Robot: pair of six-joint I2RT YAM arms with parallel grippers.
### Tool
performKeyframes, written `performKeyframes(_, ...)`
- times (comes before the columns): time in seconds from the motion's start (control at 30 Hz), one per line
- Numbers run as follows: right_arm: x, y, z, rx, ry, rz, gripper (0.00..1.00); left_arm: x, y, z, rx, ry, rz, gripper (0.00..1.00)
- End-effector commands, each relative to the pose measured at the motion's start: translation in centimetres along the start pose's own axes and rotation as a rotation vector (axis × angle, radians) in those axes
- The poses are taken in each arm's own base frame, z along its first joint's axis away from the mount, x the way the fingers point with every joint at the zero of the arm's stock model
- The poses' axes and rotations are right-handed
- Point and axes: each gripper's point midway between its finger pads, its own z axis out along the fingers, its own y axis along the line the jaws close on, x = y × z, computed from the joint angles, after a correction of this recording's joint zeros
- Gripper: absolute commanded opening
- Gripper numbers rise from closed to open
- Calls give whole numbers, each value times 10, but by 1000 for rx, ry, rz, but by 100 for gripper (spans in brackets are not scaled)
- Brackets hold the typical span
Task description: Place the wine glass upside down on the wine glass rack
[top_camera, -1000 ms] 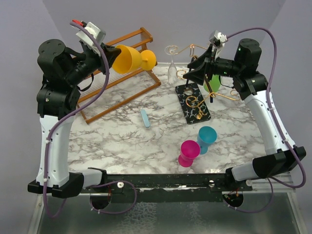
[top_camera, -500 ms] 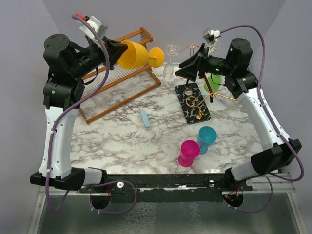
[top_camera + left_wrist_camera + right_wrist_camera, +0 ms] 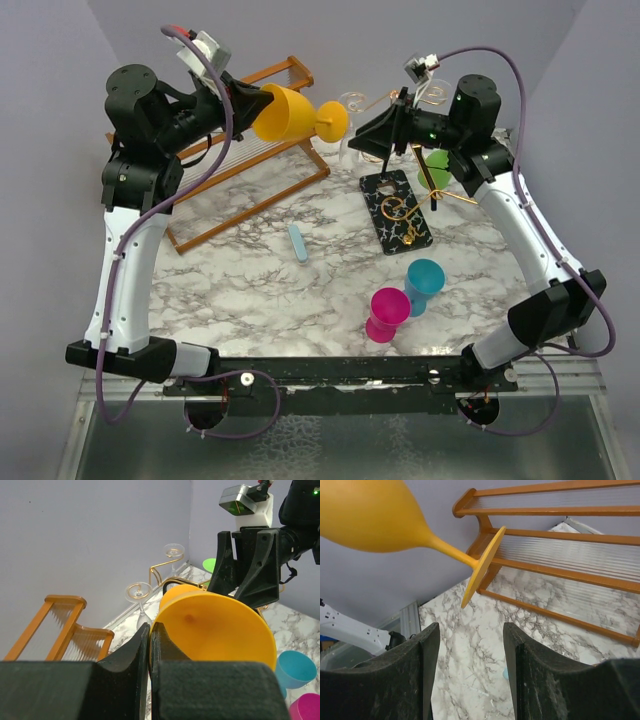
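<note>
The left gripper [image 3: 247, 103] pinches the yellow glass [image 3: 283, 112] by its rim, sideways in mid-air. The right gripper [image 3: 364, 130] stands released, the foot [image 3: 333, 122] just clear of its jaws. The rack [image 3: 397, 210] is close behind.

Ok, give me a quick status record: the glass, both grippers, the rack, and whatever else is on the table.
glass: yellow plastic wine glass, held sideways in the air, foot toward the right gripper
left gripper: shut on the bowl's rim
right gripper: open, facing the foot, not touching it
rack: gold wire wine glass rack on black base, clear glass hanging from it
table: pink glass, teal glass, near the front
</note>
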Motion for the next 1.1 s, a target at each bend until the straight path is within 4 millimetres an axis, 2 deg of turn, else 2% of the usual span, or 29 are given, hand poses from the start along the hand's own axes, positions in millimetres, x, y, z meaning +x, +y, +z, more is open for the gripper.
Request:
performKeyframes(0.0, -22, -3, 3, 46, -56, -6, 53, -4, -9, 3, 40, -20, 31, 0)
performKeyframes(0.13, -22, -4, 5, 49, -58, 21, 51, 0, -11, 8, 47, -7, 42, 0)
performKeyframes(0.6, -16, -24, 9, 126, -55, 74, 30, 14, -15, 22, 47, 34, 109, 0)
performKeyframes(1.07, 5, -42, 11, 191, -31, 140, 26, 18, -16, 33, 30, 51, 169, 0)
